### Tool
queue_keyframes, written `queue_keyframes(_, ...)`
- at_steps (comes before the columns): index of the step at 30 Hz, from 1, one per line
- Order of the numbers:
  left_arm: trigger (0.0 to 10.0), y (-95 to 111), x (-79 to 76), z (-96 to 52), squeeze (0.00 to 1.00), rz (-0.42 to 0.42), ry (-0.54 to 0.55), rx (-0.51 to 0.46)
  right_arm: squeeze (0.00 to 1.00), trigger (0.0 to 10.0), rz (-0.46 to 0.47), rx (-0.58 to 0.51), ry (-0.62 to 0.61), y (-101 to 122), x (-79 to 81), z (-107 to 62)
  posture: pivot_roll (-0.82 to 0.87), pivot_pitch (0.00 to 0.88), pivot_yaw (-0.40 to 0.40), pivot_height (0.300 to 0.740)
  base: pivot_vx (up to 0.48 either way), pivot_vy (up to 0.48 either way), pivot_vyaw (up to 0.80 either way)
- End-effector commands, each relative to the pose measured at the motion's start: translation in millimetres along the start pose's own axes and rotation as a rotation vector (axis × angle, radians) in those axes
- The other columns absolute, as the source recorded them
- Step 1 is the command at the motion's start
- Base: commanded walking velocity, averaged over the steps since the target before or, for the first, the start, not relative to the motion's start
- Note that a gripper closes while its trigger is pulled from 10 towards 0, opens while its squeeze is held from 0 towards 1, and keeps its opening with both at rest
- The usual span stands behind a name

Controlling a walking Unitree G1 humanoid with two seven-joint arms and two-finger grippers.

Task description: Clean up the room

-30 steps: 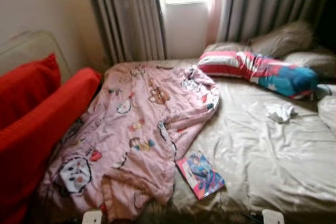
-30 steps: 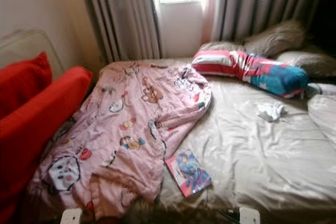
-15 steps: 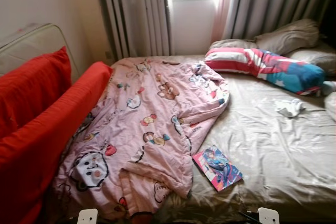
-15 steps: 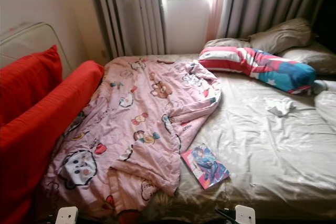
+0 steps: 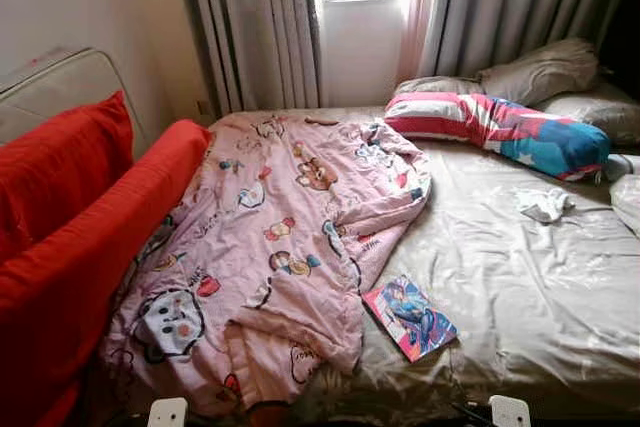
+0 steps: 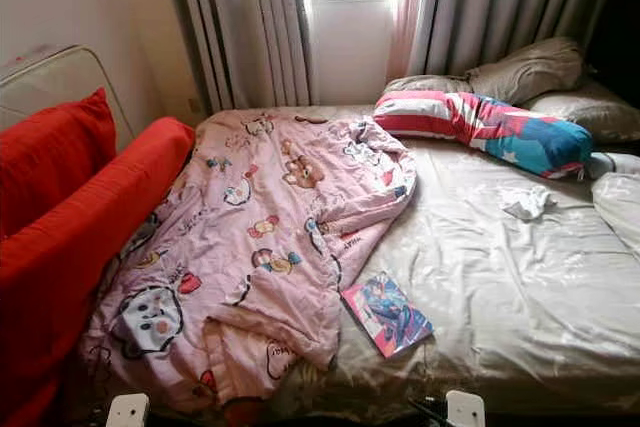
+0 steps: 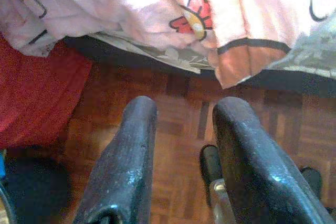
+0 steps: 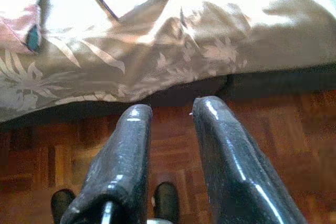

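While both arms move, left gripper (image 7: 178,156) and right gripper (image 8: 168,156) stand apart, empty; blanket (image 5: 270,247) and book (image 5: 410,317) lie unsorted on the bed (image 5: 540,287).

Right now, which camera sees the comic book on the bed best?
The left eye view: the comic book lies whole and sharp on the beige sheet, beside the pink blanket. The right eye view shows it just as whole. The right wrist view catches just a washed-out white corner. The left wrist view has the blanket's edge and floor instead.
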State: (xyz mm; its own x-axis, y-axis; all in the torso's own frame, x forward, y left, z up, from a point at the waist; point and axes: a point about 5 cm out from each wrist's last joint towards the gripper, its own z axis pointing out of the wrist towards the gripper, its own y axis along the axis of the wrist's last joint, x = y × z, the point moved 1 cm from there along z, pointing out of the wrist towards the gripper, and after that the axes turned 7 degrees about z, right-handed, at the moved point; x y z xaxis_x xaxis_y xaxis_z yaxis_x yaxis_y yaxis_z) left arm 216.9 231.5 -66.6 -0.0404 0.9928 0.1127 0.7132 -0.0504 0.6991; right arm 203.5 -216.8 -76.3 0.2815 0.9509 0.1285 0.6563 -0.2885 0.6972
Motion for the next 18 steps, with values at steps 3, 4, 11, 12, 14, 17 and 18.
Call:
queue_keyframes(3,10.0,-4.0,1.5,-1.0,0.00,0.005,-0.003,0.015,0.00,10.0,0.027,-0.006,0.004,2.8,4.5,1.6,-0.07,0.000,0.048,0.740,0.322,0.000,0.00)
queue_keyframes(4,10.0,-3.9,1.4,-1.0,0.00,0.004,-0.003,0.015,0.00,10.0,0.025,-0.007,0.004,3.0,4.6,1.6,-0.07,0.000,0.049,0.740,0.322,0.000,0.00)
queue_keyframes(11,10.0,-3.5,1.6,-0.8,0.00,0.002,-0.003,0.016,0.00,10.0,0.023,-0.012,0.009,4.1,5.1,1.8,-0.07,0.000,0.049,0.740,0.326,0.000,0.00)
queue_keyframes(12,10.0,-3.5,1.6,-0.8,0.00,0.002,-0.003,0.016,0.00,10.0,0.023,-0.012,0.009,4.1,5.1,1.8,-0.07,0.000,0.049,0.740,0.326,0.000,0.00)
queue_keyframes(14,10.0,-3.3,1.7,-0.8,0.00,0.001,-0.002,0.015,0.00,10.0,0.022,-0.013,0.009,4.3,5.1,1.9,-0.07,0.000,0.049,0.740,0.330,0.000,0.00)
queue_keyframes(17,10.0,-3.1,1.7,-0.8,0.00,-0.001,-0.002,0.014,0.00,10.0,0.022,-0.015,0.008,4.8,5.2,2.0,-0.07,0.000,0.049,0.740,0.304,0.000,0.00)
queue_keyframes(18,10.0,-3.0,1.7,-0.8,0.00,-0.001,-0.002,0.013,0.00,10.0,0.022,-0.018,0.008,5.1,5.2,2.0,-0.07,0.000,0.049,0.740,0.270,0.000,0.00)
